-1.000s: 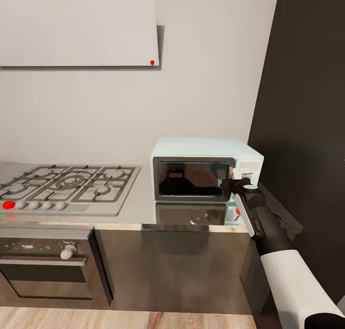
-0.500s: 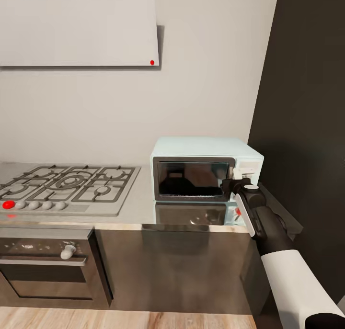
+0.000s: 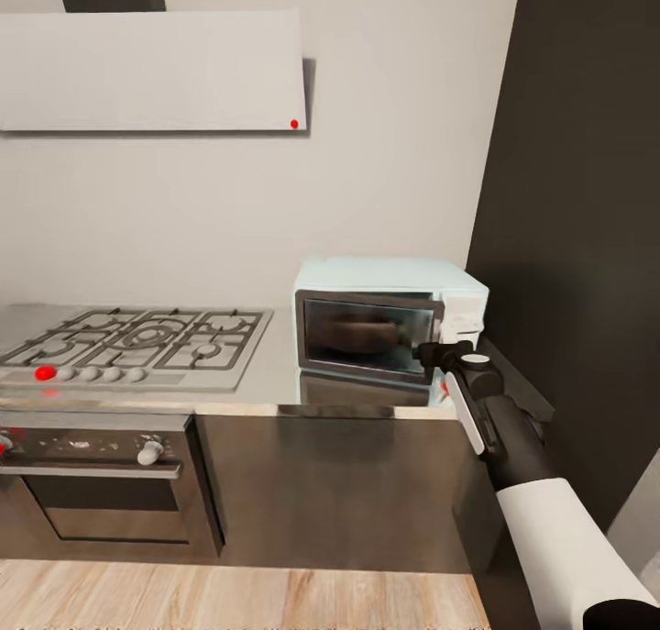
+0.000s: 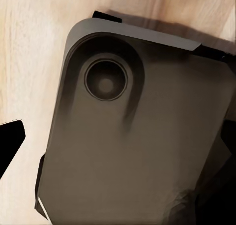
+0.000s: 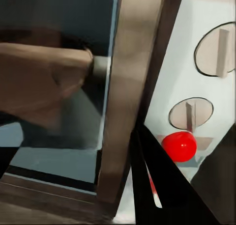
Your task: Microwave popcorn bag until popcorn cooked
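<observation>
My right gripper (image 3: 443, 353) sits at the right door edge of the pale mint-blue microwave (image 3: 390, 323) on the glossy grey steel counter (image 3: 275, 382), finger spread unclear, a tan shape (image 5: 42, 82) behind its door glass.

Before me, a pale plaster wall (image 3: 385, 153) carries a flat white range hood (image 3: 151, 71) with a small red dot at its lower corner, above a steel gas hob (image 3: 137, 341). Below sit a built-in oven (image 3: 101, 483) and dark cabinet fronts (image 3: 330, 492). A tall dark panel (image 3: 587, 199) stands at my right; light wood-plank floor (image 3: 238, 598) runs beneath.
</observation>
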Controlling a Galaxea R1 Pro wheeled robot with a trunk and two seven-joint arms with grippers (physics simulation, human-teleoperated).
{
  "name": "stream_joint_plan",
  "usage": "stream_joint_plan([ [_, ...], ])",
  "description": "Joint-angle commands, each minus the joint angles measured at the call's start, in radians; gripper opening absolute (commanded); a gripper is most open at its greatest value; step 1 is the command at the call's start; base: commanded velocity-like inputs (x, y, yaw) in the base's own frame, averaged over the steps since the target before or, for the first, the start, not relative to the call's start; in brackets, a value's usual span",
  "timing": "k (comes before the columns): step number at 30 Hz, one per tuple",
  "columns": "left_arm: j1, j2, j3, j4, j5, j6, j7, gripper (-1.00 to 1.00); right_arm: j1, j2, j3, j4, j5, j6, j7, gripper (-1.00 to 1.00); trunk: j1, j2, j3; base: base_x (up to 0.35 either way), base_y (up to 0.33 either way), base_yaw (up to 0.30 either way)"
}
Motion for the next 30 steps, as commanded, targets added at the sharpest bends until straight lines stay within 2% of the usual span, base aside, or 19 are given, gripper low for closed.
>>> stream_joint_plan([
  [1, 0.0, 0.0, 0.0, -0.001, 0.006, -0.001, -0.004, 1.0, 0.0, -0.001, -0.029, 0.004, 0.024, 0.008, 0.0, -1.0, 0.0, 0.0, -0.001, -0.071, 0.0, 0.0],
  [7, 0.0, 0.0, 0.0, -0.001, 0.005, -0.001, -0.013, 1.0, 0.0, -0.001, -0.029, 0.004, 0.027, 0.008, 0.0, -1.0, 0.0, 0.0, -0.001, -0.026, 0.0, 0.0],
  [17, 0.0, 0.0, -0.003, -0.001, 0.005, -0.001, -0.012, 1.0, 0.0, -0.002, -0.029, 0.004, 0.029, 0.008, 0.0, -1.0, 0.0, 0.0, -0.001, -0.207, 0.0, 0.0],
  [23, 0.0, 0.0, -0.004, 0.001, 0.005, -0.001, -0.012, 1.0, 0.0, -0.001, -0.029, 0.004, 0.031, 0.008, 0.0, -1.0, 0.0, 0.0, -0.001, -0.057, 0.0, 0.0],
  [24, 0.0, 0.001, 0.0, 0.0, 0.006, -0.001, -0.011, 1.0, 0.0, 0.003, 0.074, 0.003, 0.021, 0.009, -0.004, -1.0, 0.0, 0.0, -0.001, 0.0, 0.0, 0.0],
  [28, 0.0, 0.002, -0.001, 0.0, 0.005, -0.001, -0.011, 1.0, 0.0, 0.008, 0.074, 0.002, 0.004, 0.007, -0.013, -1.0, 0.0, 0.0, -0.001, 0.0, 0.0, 0.0],
  [30, 0.0, 0.002, -0.001, 0.0, 0.005, -0.001, -0.011, 1.0, 0.0, 0.019, 0.083, 0.002, 0.028, 0.007, -0.021, -1.0, 0.0, 0.0, -0.001, 0.0, 0.0, 0.0],
])
